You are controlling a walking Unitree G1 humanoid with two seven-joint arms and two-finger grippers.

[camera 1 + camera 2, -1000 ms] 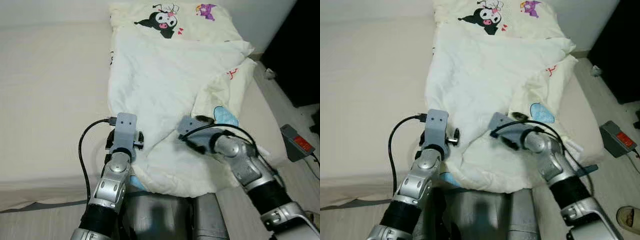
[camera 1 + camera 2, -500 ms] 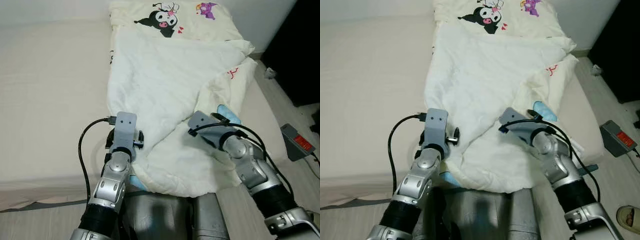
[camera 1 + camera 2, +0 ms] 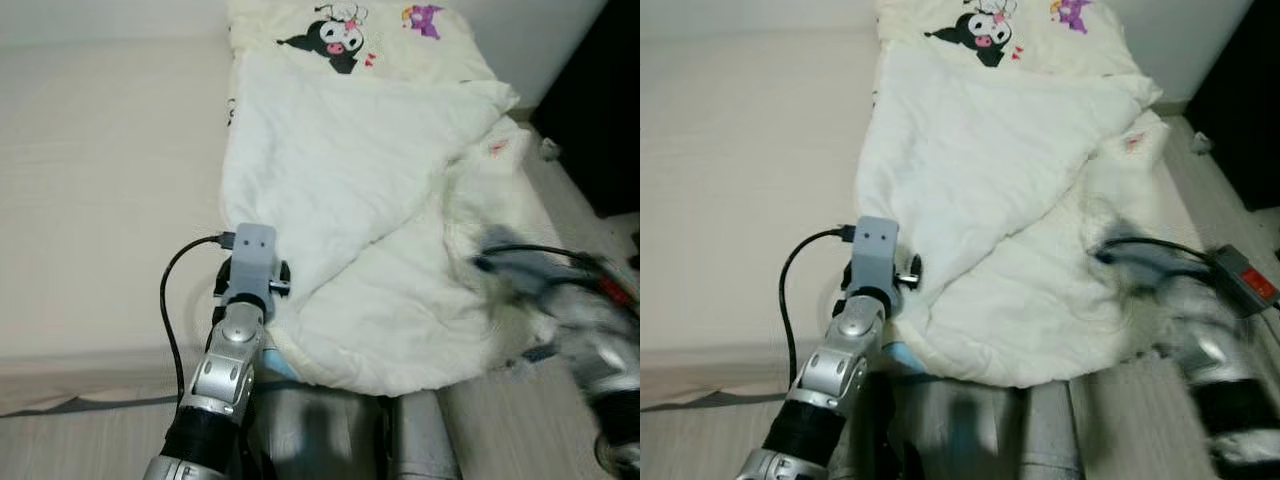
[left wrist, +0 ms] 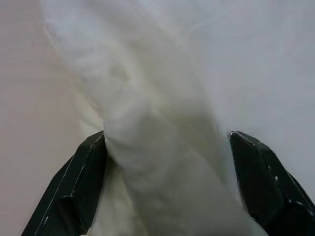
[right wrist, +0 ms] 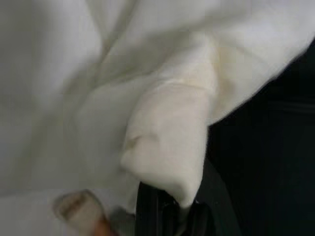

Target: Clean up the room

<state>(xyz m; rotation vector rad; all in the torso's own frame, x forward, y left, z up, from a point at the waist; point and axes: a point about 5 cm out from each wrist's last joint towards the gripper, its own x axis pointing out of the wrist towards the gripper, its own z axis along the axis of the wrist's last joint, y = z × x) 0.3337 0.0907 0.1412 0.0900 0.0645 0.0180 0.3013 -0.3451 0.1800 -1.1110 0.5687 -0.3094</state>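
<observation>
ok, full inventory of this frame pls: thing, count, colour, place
bed: one, beige sheet, across the left and middle of the head views.
quilt: one, cream with cartoon prints at its far end, lying along the bed's right side, its near edge hanging over the bed edge.
box: one, grey with a red label, on the floor to the right of the bed.
dark furniture: one, black, far right; too little in view to tell what it is.
left gripper: one, black jaws around a bunched fold at the quilt's near left corner.
right gripper: one, black, holding a fold of the quilt at its right edge; the arm is blurred in the head views.
</observation>
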